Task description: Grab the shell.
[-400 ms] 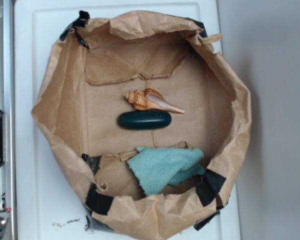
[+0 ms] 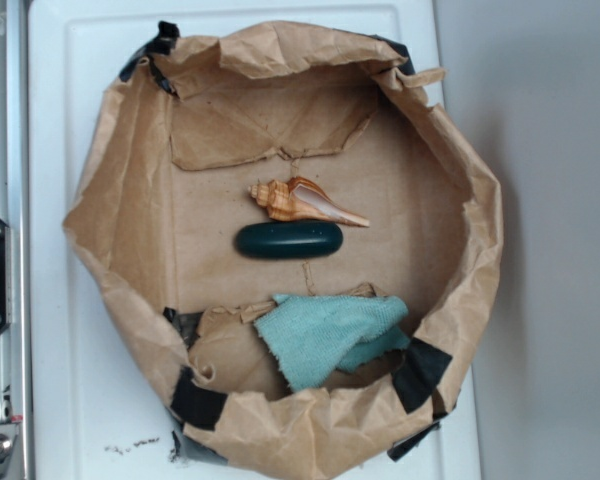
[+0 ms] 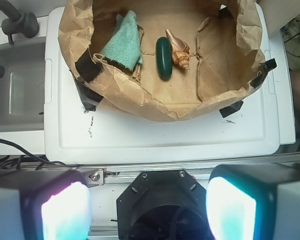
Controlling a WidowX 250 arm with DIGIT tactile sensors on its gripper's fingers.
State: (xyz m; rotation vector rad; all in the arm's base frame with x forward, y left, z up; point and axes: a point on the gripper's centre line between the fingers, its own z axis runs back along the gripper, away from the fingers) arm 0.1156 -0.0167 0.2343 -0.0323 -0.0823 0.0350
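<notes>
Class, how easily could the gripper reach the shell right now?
Probably yes. The gripper hangs open, outside the paper bag, whose top is open. The shell lies uncovered, but the dark green stone sits close beside it, crowding one side.

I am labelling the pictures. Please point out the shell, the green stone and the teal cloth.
shell [image 2: 292, 203]: exterior view, its body.
green stone [image 2: 288, 240]: exterior view, its middle.
teal cloth [image 3: 124, 43]: wrist view, its centre.

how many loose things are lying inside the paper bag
3. The shell lies mid-floor, the dark green stone right beside it, and the teal cloth near the bag's taped edge. Something could be hidden under the cloth.
</notes>
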